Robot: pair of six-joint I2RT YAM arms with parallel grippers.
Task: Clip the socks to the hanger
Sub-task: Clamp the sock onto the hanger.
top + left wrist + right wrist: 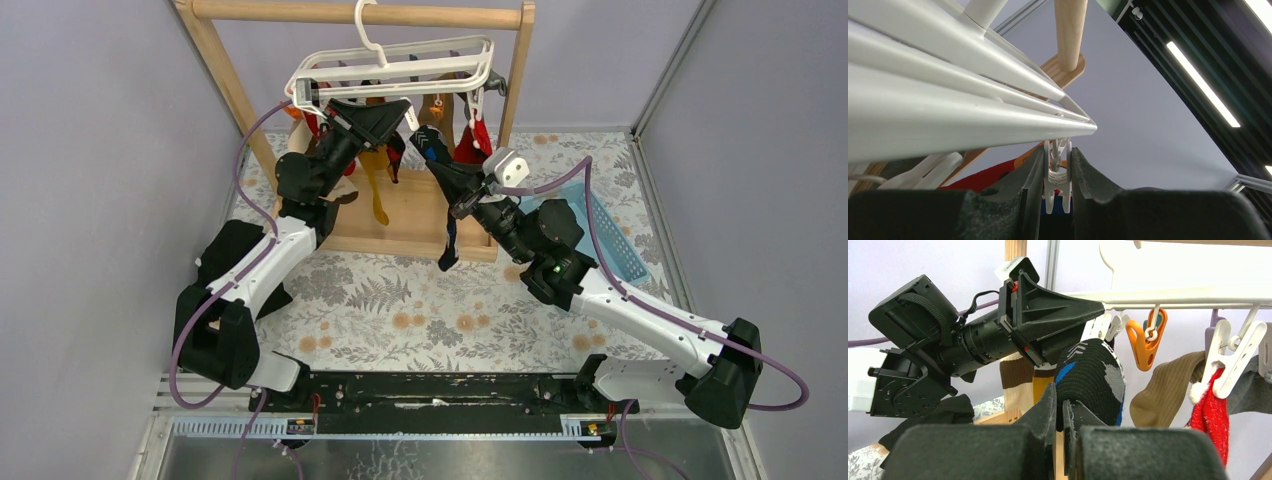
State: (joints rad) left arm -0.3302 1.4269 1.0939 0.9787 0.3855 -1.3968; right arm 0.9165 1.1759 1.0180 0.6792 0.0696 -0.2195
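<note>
- Squeezing a white clip (1056, 175) from both sides, the left gripper (1057, 162) sits right under the middle of the hanger (948, 115) front bar, clamped on that clip.
- The right gripper (1059, 402) is pinched closed on the black sock with blue (1093, 375), holding one end up just beneath the left gripper's tip. From the top view the rest of it dangles down over the base of the wooden rack (420, 15).
- The hanger hooks onto that rack's round rail.
- A red sock (1210, 415) hangs from another white clip on the right, with a brownish sock (1163, 385) just beside it.
- An orange clip (1143, 340) dangles between the black and brownish ones.
- The mustard sock (375, 190) hangs below the left gripper.
</note>
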